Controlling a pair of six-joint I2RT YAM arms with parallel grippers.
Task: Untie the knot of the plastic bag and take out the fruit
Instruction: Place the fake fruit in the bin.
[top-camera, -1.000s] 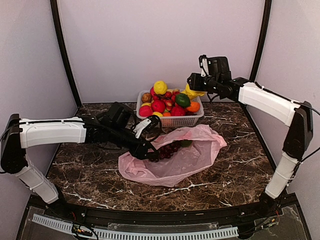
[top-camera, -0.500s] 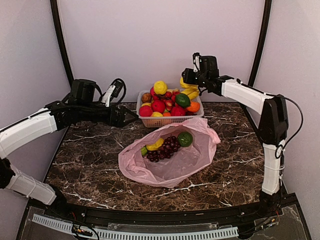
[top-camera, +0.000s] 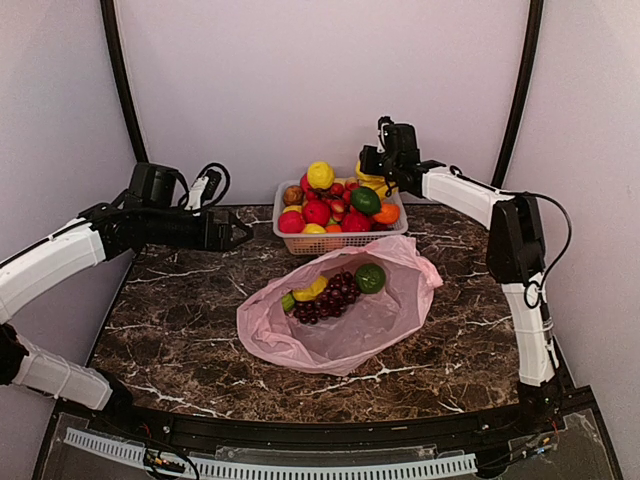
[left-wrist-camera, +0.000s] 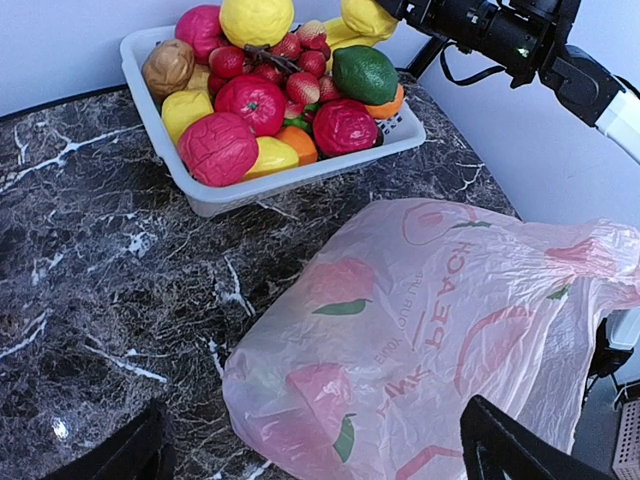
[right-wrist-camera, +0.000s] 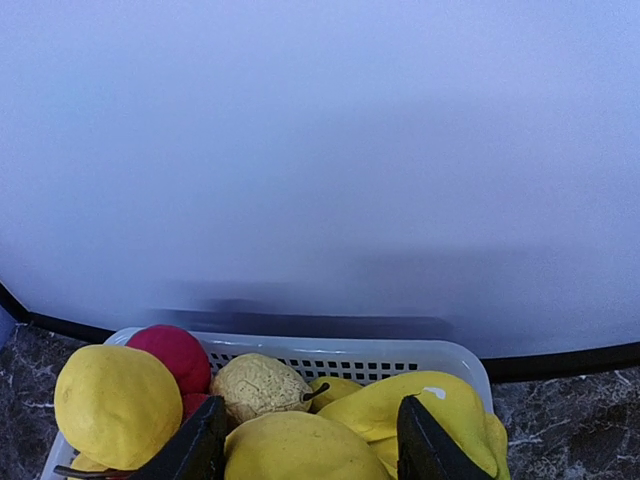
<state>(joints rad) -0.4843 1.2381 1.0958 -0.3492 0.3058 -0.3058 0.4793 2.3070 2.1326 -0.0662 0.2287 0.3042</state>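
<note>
The pink plastic bag (top-camera: 350, 335) lies in the middle of the table with its mouth open, and no knot shows. Inside it are fruit: a dark grape bunch (top-camera: 335, 295), a yellow one (top-camera: 312, 288) and a green one (top-camera: 370, 277). My left gripper (top-camera: 240, 235) hovers open and empty at the back left, apart from the bag (left-wrist-camera: 430, 330). My right gripper (top-camera: 372, 180) is over the white basket (top-camera: 340, 243), shut on a yellow fruit (right-wrist-camera: 300, 450) that sits between its fingers (right-wrist-camera: 205, 445).
The basket (left-wrist-camera: 300, 180) at the back holds several red, yellow, green and orange fruits. In the right wrist view its rear rim (right-wrist-camera: 330, 355) is close to the back wall. Dark marble table (top-camera: 180, 330) lies bare left of the bag.
My left gripper has let go, pulled out of the bag and swung to the back left, now open. My right gripper lowered the yellow fruit over the basket.
</note>
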